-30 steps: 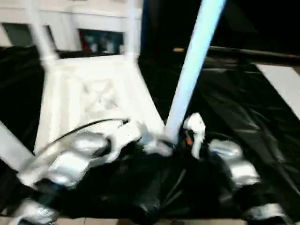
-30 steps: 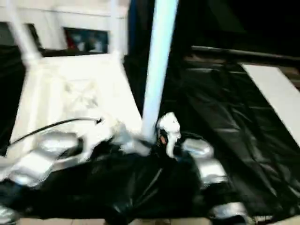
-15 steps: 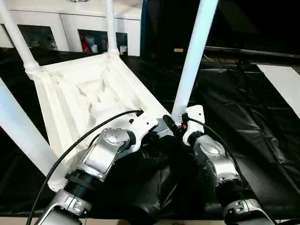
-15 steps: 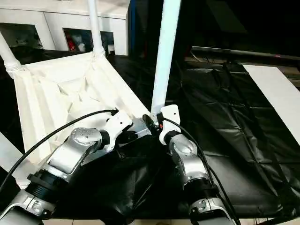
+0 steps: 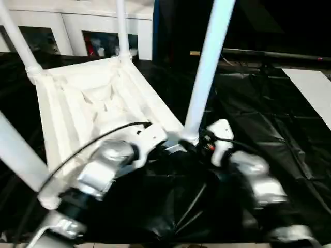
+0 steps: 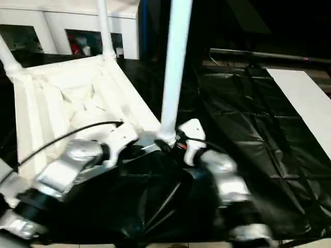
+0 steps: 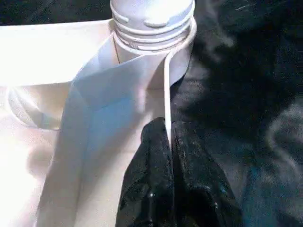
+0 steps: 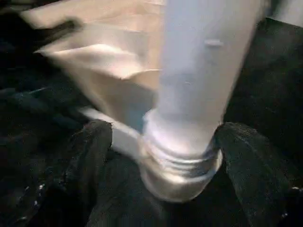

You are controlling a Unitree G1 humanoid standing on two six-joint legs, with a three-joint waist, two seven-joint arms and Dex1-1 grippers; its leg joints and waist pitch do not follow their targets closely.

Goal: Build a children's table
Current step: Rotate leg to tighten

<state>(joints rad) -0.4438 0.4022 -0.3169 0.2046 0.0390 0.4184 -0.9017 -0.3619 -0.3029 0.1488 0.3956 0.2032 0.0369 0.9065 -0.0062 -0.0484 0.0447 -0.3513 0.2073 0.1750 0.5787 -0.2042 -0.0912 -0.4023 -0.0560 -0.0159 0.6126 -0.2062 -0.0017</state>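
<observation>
Table top (image 5: 88,103), white plastic, lies upside down on black sheeting (image 5: 269,119), ribbed underside facing up. Legs stand in the corner sockets: two at the far corners, at about 10 and 11 o'clock in the head view, one cut off by the frame edge at 9 o'clock, and the nearest leg (image 5: 205,67) rising just above centre toward 1 o'clock. Each leg is a long, white, tapered tube.

Surface and room: crinkled, glossy black sheeting covers the work surface. A white cabinet (image 5: 77,31) with glass doors stands behind at 11 o'clock; a pale strip (image 5: 310,88) lies at 3 o'clock.

Left gripper (image 7: 169,137): fingers clenched on the thin edge wall of the table top, just beside the nearest socket. Right gripper (image 8: 161,156): fingers spread wide either side of the nearest leg's base, not pressing it, so released.

Wrist views add detail: the left one shows the ringed collar (image 7: 151,23) at the leg's foot seated in its socket; the right one shows the same collar between its two fingers.
</observation>
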